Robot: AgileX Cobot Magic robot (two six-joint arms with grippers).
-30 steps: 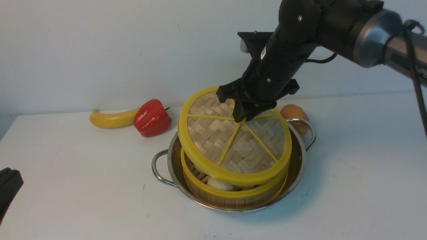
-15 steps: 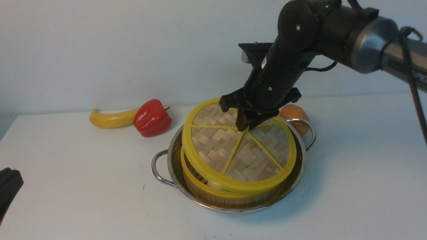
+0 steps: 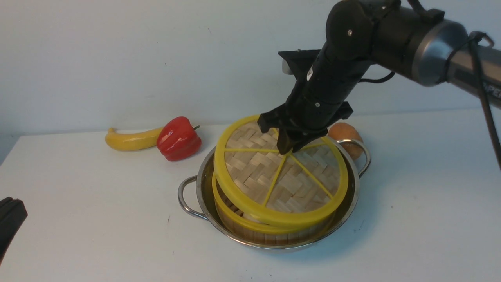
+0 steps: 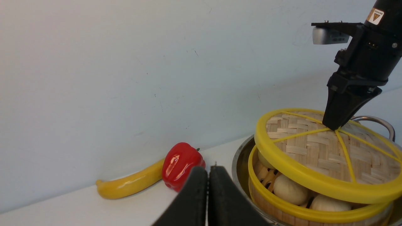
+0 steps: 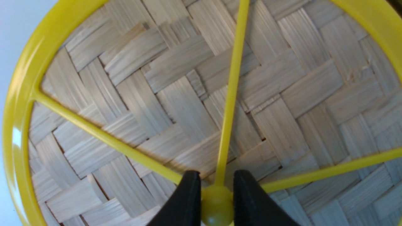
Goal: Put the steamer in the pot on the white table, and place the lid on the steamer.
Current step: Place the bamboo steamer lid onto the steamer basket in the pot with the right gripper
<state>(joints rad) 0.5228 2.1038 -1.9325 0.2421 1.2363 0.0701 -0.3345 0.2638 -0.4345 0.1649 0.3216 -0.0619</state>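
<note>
The shiny pot [image 3: 203, 184] stands on the white table [image 3: 98, 219] with the steamer [image 3: 250, 229] inside it. My right gripper [image 3: 287, 150] is shut on the centre knob [image 5: 216, 204] of the woven lid [image 3: 280, 184]. The lid hangs tilted just over the steamer: its left edge is raised and its right edge is down near the steamer's rim. Through the gap, the left wrist view shows white buns [image 4: 290, 190] in the steamer [image 4: 282, 207] under the lid [image 4: 317, 150]. My left gripper [image 4: 208, 171] is shut and empty, held up at the table's near left [image 3: 15, 205].
A yellow banana [image 3: 131, 139] and a red pepper [image 3: 179, 139] lie at the back left of the pot, near the wall. An orange-brown round thing [image 3: 344, 133] sits right behind the pot's far handle [image 3: 362, 154].
The right gripper has carried the lid a little to the right and lower, closer over the steamer. In the last half second it has barely moved. The left arm is still.
</note>
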